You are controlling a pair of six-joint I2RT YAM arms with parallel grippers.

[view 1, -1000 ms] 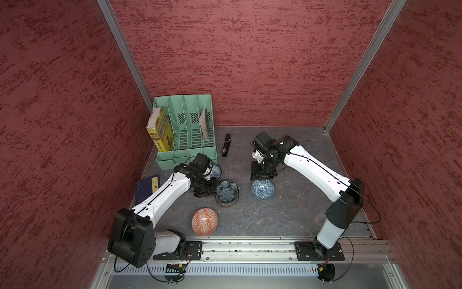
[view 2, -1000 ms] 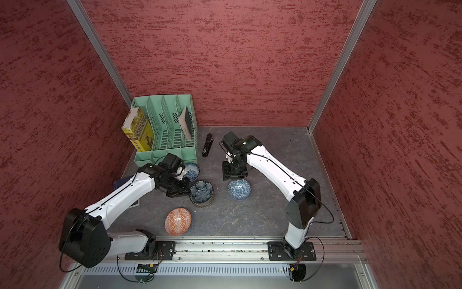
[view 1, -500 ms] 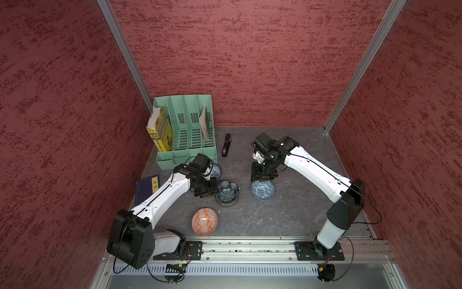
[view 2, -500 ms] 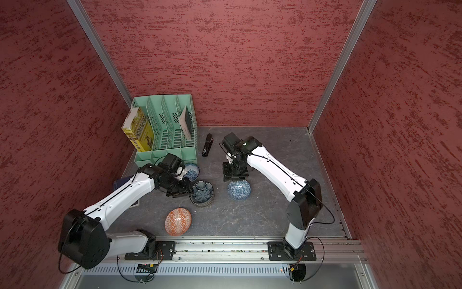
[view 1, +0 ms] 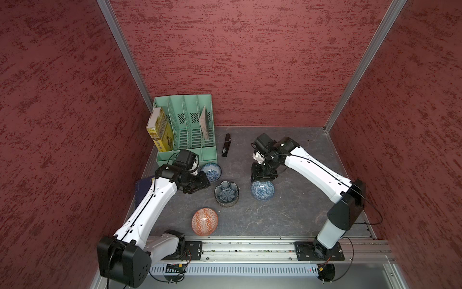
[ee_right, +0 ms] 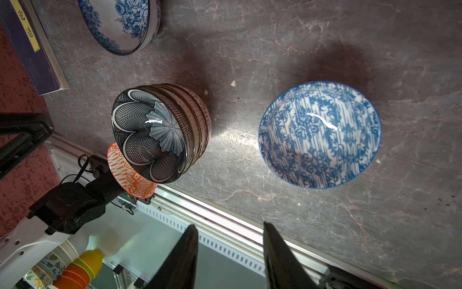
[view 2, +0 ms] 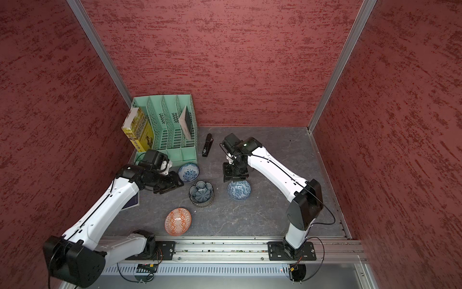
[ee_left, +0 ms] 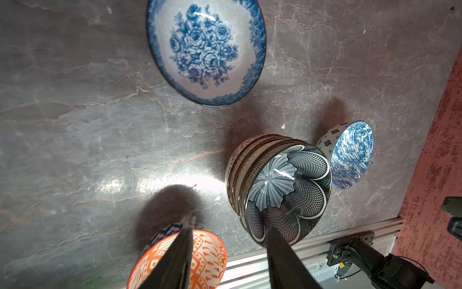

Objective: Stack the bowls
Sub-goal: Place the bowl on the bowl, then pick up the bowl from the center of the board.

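A stack of bowls topped by the dark-blue flower-shaped bowl (view 1: 226, 194) (view 2: 201, 194) (ee_left: 287, 185) (ee_right: 150, 132) stands mid-table. My left gripper (view 1: 201, 184) (view 2: 175, 186) (ee_left: 228, 232) is open just left of the stack, with nothing between its fingers. A blue-white rose bowl (view 1: 211, 171) (ee_left: 207, 50) sits behind it. An orange-red geometric bowl (view 1: 204, 221) (view 2: 178, 221) (ee_left: 207, 255) lies near the front. My right gripper (view 1: 262, 175) (view 2: 235, 175) (ee_right: 228, 227) hangs open over the far rim of a blue-white patterned bowl (view 1: 262, 190) (ee_right: 320, 135).
A green file organizer (view 1: 186, 130) with a yellow book (view 1: 160, 132) stands at the back left. A black stapler (view 1: 227, 149) lies beside it. A dark blue book (view 1: 142, 187) (ee_right: 27, 45) lies under my left arm. The metal rail (view 1: 250, 247) runs along the front edge.
My left gripper has opened and drawn back a little from the stack. My right gripper has opened slightly over the blue-white patterned bowl.
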